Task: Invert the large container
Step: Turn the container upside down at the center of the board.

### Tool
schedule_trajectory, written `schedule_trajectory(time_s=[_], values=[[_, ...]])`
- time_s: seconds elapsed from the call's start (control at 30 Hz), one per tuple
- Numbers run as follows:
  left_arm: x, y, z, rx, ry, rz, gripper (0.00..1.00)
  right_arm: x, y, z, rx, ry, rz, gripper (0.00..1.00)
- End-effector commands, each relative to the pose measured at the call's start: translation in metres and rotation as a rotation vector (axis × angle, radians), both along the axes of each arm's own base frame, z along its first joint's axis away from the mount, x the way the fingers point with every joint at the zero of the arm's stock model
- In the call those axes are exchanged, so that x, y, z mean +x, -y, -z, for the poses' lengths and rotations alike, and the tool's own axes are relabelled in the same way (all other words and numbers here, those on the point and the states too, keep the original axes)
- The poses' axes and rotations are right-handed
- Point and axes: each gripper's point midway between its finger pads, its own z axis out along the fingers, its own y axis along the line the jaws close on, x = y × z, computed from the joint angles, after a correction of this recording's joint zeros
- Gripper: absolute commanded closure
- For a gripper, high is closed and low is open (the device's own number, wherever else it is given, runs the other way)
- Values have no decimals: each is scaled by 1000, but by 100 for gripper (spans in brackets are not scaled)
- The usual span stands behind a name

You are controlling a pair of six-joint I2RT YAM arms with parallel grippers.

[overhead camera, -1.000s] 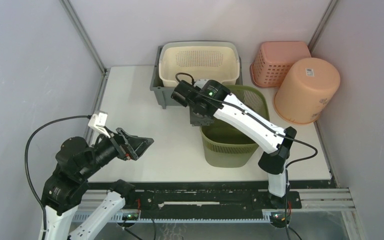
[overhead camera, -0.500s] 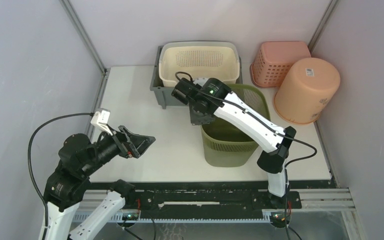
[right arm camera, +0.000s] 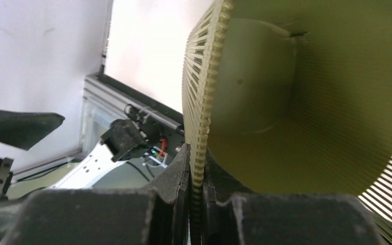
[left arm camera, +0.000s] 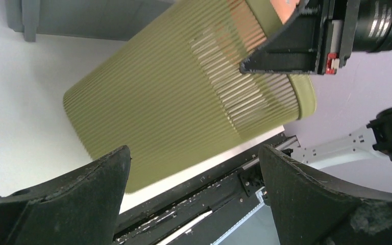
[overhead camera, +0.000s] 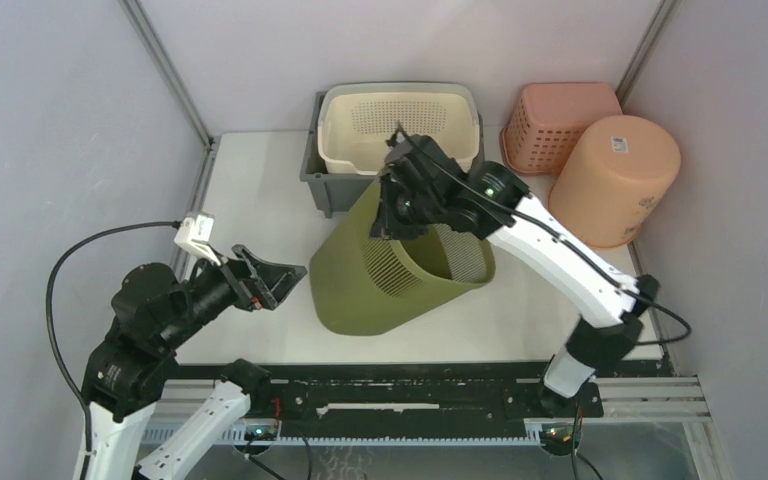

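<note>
The right gripper (right arm camera: 196, 163) was clamped on the rim of the bin (overhead camera: 380, 272). The bin was tilted over at mid-table (overhead camera: 260, 190), mouth facing right. The left gripper (overhead camera: 278, 282) stood wide open near the bin's base, not touching.

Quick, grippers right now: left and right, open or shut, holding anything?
Left gripper: open, holding nothing.
Right gripper: shut on the rim of the tipped green bin.

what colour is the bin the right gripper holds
Olive green bin, finely ribbed; clearest in the left wrist view.
</note>
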Motion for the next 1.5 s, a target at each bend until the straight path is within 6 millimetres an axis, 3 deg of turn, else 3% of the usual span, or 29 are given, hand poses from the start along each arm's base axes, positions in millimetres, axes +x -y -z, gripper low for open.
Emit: schedule_trajectory(time_s=[0.0,0.17,0.23,0.4,0.53,0.67,0.83,1.07,1.23,1.47], values=[[5,-6,-31,-13,73,-39,0,5,-15,-62,374,134,-42,100],[12,-6,-39,-29,72,-64,0,8,-9,-44,577,137,-54,100],[18,-7,-43,-32,76,-84,0,12,-4,-27,578,146,-44,100],[47,-17,-42,11,76,-205,0,18,3,-9,633,169,-29,100],[82,-28,-24,28,52,-332,0,24,9,-3,695,197,-32,100],[112,-35,-2,-9,-1,-410,0,38,27,19,732,178,-2,100],[134,-48,13,-11,16,-515,0,44,38,40,772,137,0,100],[166,-37,22,-76,31,-523,0,33,27,58,760,66,-39,100],[188,-21,30,-104,12,-483,0,22,33,69,744,72,-23,100],[187,-15,36,-106,0,-451,0,30,44,81,794,87,15,100]])
